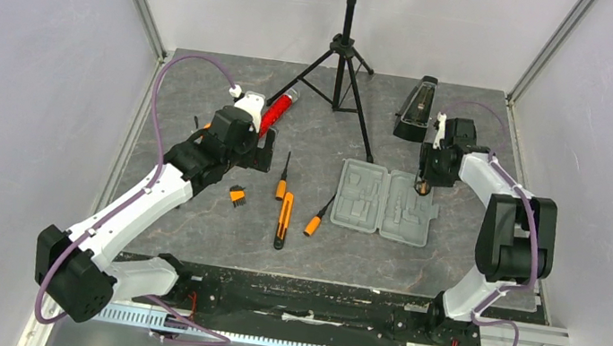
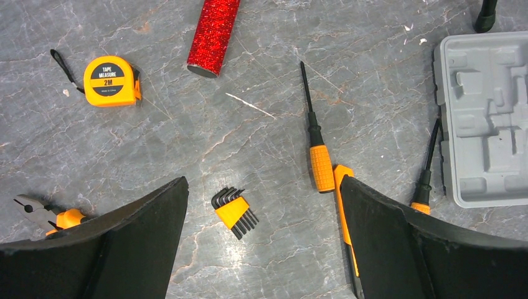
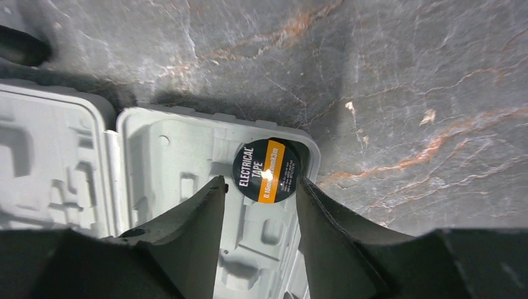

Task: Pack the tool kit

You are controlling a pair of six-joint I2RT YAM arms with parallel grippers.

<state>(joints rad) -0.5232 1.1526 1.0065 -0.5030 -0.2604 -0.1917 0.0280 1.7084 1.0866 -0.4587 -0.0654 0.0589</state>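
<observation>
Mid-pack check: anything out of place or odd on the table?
Nothing spilled or damaged. Two items don't belong to a tool kit: a red glitter cylinder near the tape measure, and a black metronome beyond the case.

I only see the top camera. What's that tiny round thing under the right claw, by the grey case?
Observer: A roll of electrical tape, black with an orange stripe. The right wrist camera shows its label.
Operator: Is the claw squeezing it?
Observer: The right claw has one finger on each side of the roll, over a corner of the grey case. I cannot tell whether it is pressing.
Operator: What tool am I missing on the left side?
Observer: An orange tape measure marked 2M, shown by the left wrist camera.
</observation>
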